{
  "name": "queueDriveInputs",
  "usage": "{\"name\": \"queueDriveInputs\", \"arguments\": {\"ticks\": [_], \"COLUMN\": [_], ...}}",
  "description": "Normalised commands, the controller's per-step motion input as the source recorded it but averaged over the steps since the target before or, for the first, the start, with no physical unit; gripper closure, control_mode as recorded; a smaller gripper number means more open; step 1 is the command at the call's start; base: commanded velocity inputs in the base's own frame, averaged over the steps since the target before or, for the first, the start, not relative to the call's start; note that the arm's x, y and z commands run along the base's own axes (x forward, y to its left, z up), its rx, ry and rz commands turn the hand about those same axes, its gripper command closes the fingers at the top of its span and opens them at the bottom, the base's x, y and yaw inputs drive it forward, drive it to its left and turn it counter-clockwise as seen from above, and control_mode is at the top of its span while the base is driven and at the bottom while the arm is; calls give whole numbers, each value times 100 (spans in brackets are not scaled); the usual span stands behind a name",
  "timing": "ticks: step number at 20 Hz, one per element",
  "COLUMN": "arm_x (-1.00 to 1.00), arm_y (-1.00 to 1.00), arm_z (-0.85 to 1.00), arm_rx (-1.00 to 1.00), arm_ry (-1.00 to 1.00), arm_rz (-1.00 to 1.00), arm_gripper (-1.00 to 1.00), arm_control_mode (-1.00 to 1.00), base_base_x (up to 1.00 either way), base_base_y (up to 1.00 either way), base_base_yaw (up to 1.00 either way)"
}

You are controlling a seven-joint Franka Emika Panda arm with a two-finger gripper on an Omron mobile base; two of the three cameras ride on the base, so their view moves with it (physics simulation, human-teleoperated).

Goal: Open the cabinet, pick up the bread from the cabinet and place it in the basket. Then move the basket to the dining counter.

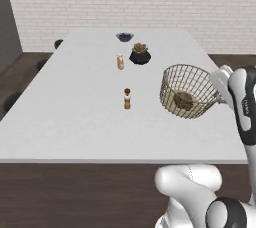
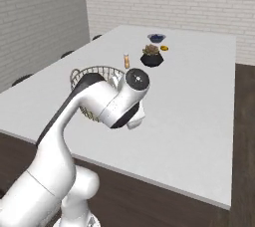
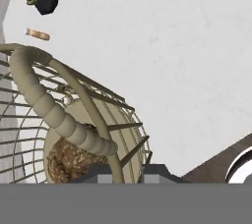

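Your claw point(image 3: 120, 171) is clamped shut on the rim of the basket point(image 1: 187, 91), its two dark tips pinching the wire edge beside the ribbed handle loop, as the hand view shows. The basket hangs tilted at the right side of the desk point(image 1: 75, 117), above the white top near its front edge; you cannot tell from these views whether its bottom touches the surface. The bread point(image 1: 183, 100) lies inside the basket on the tan bottom, low against the mesh wall; in the hand view you see the bread point(image 3: 69, 159) just behind the handle.

Further along the desk you have a small brown bottle point(image 1: 127, 98) standing upright to the left of the basket, a second orange-brown bottle point(image 1: 120, 62) beyond it, a black pot with a plant point(image 1: 140, 54) just to that one's right, and a dark blue bowl point(image 1: 124, 36) near the far end. In the right base view your arm's wrist covers most of the basket point(image 2: 82, 79)
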Motion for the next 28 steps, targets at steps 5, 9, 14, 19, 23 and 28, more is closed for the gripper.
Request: {"name": "queueDriveInputs", "arguments": {"ticks": [5,9,14,19,23,28], "arm_x": [84,42,23,19,21,19], "arm_y": [-92,-61,-41,-10,0,1], "arm_z": [-57,-68,-78,-69,-29,-25], "arm_rx": [0,-1,-2,-2,-3,-8], "arm_ry": [8,1,0,-1,0,4], "arm_rz": [9,11,12,4,-1,-11], "arm_gripper": [100,100,100,100,100,100], "arm_control_mode": [-100,-100,-100,-100,-100,-100], "base_base_x": [0,0,0,0,0,0], "base_base_y": [0,0,0,0,0,0], "base_base_yaw": [0,0,0,0,0,0]}}
